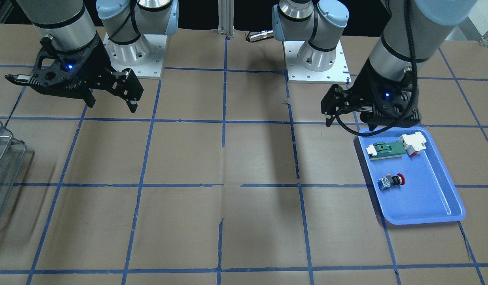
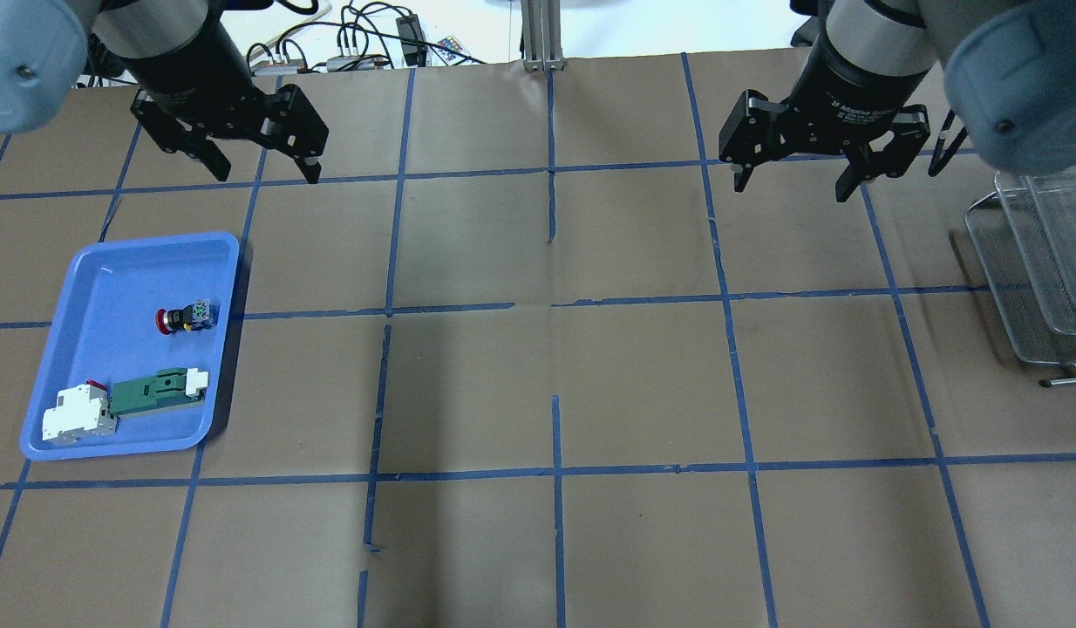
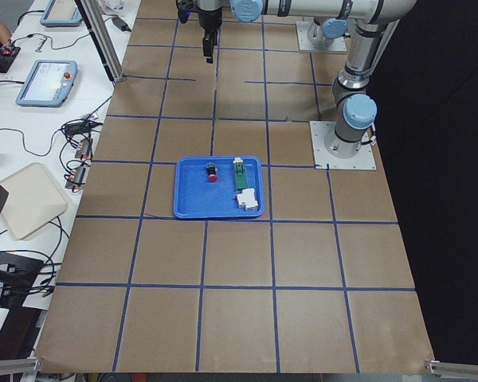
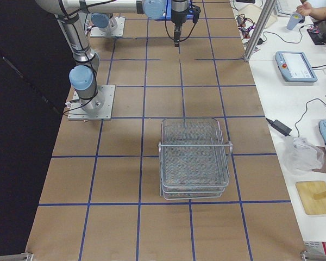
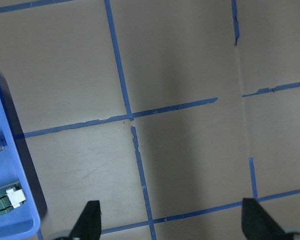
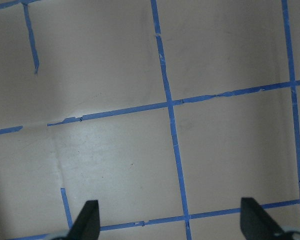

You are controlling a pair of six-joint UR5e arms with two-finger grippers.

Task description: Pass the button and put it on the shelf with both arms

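Observation:
The button, red cap and black body, lies on its side in the blue tray; it also shows in the front view and the left side view. My left gripper is open and empty, hanging above the table just beyond the tray's right edge; it also shows in the front view. My right gripper is open and empty over bare table, left of the wire-mesh shelf. The shelf stands at the table's right end.
A green-and-white connector and a white block part lie in the tray nearer the robot than the button. The table is brown paper with blue tape grid lines. Both arm bases stand at the robot's edge.

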